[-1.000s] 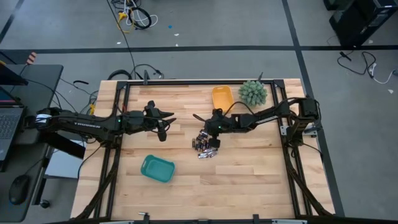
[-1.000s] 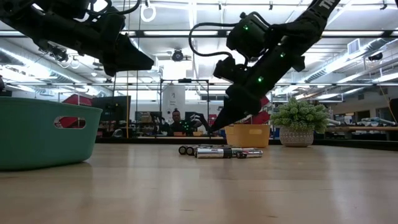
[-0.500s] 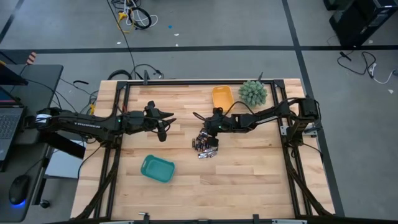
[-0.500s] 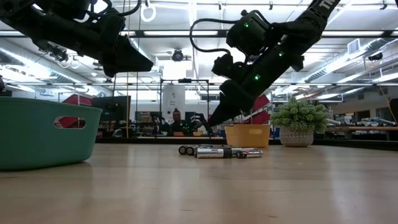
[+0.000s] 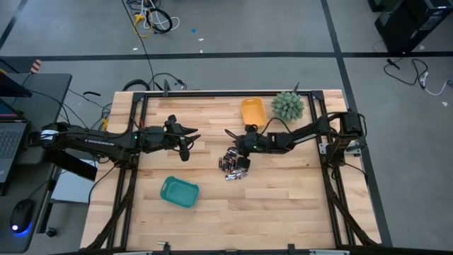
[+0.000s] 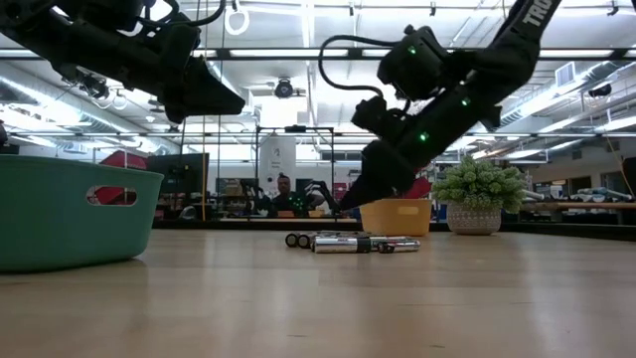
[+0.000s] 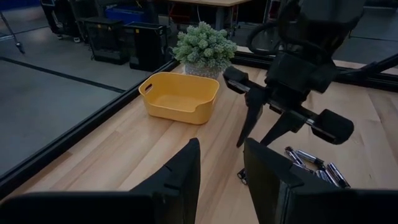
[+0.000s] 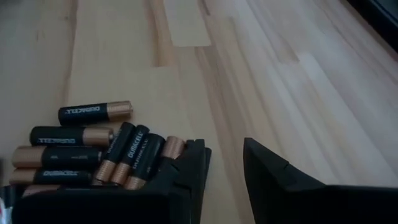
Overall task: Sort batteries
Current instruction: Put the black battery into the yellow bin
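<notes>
Batteries (image 5: 234, 168): small cluster lying flat on the bare wooden tabletop, near the middle of the table, well apart from either tray. In the right wrist view, black-and-copper cells (image 8: 93, 149) lie on their sides, packed close; several side by side and touching, some parallel, a few angled against the rest, one set slightly apart at the cluster's edge. White lettering visible on the black bodies, copper-coloured ends. In the low view the group (image 6: 348, 242) reads as a low row resting on the surface, dark round ends at one side, silvery-grey cells toward the other. In the left wrist view, a few slim silvery cells (image 7: 311, 163) lie fanned out. Exact count cannot be told.
</notes>
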Robot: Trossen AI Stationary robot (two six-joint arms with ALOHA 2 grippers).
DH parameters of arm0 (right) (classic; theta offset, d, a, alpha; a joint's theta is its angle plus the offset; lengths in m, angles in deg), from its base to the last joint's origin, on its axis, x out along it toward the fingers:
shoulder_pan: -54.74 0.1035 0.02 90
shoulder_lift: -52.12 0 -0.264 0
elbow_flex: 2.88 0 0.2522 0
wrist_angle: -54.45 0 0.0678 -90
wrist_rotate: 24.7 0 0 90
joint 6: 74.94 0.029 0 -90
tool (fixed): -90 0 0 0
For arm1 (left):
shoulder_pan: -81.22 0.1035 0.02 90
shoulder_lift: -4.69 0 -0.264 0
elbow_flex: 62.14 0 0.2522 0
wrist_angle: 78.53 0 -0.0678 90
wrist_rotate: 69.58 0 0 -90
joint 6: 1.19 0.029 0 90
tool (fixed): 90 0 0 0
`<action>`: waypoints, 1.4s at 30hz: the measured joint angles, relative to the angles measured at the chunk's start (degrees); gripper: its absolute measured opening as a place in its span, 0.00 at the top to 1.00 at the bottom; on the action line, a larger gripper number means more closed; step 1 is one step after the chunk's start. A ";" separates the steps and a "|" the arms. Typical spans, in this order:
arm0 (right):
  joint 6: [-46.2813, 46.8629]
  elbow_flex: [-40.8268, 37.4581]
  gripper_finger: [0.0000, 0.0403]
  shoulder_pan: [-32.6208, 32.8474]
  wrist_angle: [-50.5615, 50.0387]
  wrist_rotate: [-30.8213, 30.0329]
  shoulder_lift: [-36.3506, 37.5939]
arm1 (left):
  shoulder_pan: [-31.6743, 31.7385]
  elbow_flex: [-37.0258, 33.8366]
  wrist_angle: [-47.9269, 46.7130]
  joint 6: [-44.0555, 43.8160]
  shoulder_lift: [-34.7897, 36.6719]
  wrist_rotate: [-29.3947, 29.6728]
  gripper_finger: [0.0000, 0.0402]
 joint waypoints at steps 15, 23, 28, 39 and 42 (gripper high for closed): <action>1.77 -2.88 0.75 0.04 1.71 -0.52 0.00 | 0.00 0.00 0.00 -0.01 0.00 0.00 0.70; 1.17 -2.88 0.74 0.04 1.14 -0.36 0.00 | 0.00 0.00 0.04 0.00 0.00 0.00 0.70; 0.84 -2.88 0.74 0.04 1.19 -0.36 0.00 | 0.00 0.00 0.02 0.00 0.00 0.00 0.70; 1.76 -2.88 0.69 1.01 0.92 -0.33 0.00 | 0.00 0.00 0.00 0.00 0.00 0.00 0.70; 2.22 -2.88 0.69 0.98 0.94 -0.33 0.00 | 0.00 0.00 0.01 0.00 0.00 0.00 0.70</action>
